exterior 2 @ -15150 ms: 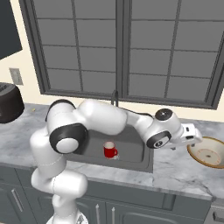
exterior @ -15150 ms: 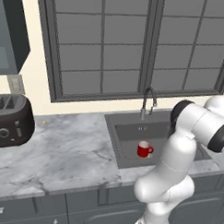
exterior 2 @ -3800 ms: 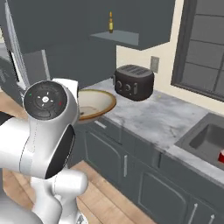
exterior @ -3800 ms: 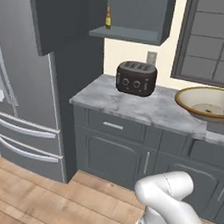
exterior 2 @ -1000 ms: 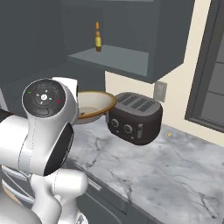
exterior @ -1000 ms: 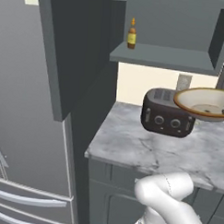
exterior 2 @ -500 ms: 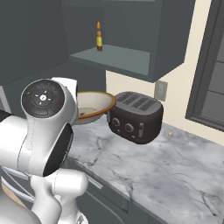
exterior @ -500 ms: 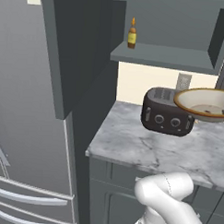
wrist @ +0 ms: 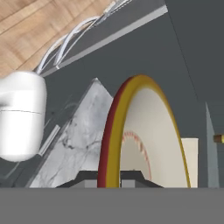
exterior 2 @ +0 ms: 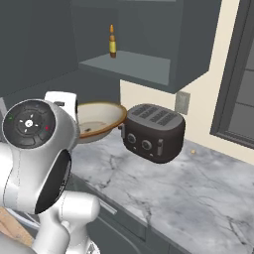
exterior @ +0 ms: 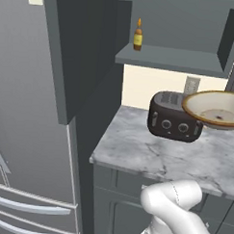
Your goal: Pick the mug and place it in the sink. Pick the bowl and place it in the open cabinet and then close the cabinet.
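Left base view: the bowl (exterior: 216,110) hangs in the air at the right edge, above the marble counter (exterior: 151,156) and overlapping the top right of the dark toaster (exterior: 173,117). Above it the cabinet (exterior: 185,25) stands open, with a small amber bottle (exterior: 138,36) upright at the left end of its inner shelf (exterior: 167,60); the bottle's label is too small to read. The cabinet door (exterior: 78,50) stands swung out to the left, in front of the tall grey refrigerator (exterior: 26,134). A wall outlet (exterior: 191,85) sits on the cream wall just behind the toaster. The toaster stands between the bowl and the wall, below the shelf.

Right base view: the bowl (exterior 2: 99,120) is level, just left of the toaster (exterior 2: 151,132) and about touching it in the picture, with the arm's white wrist at its left rim. The bottle (exterior 2: 112,42) stands on the shelf (exterior 2: 131,64) above. A dark window frame (exterior 2: 233,84) fills the right edge.

Hand view: the bowl's rim (wrist: 114,131) runs edge-on up from the gripper (wrist: 109,177), whose jaws are clenched on that rim. Marble counter (wrist: 74,140), grey cabinet fronts and wood floor (wrist: 39,26) lie beyond.
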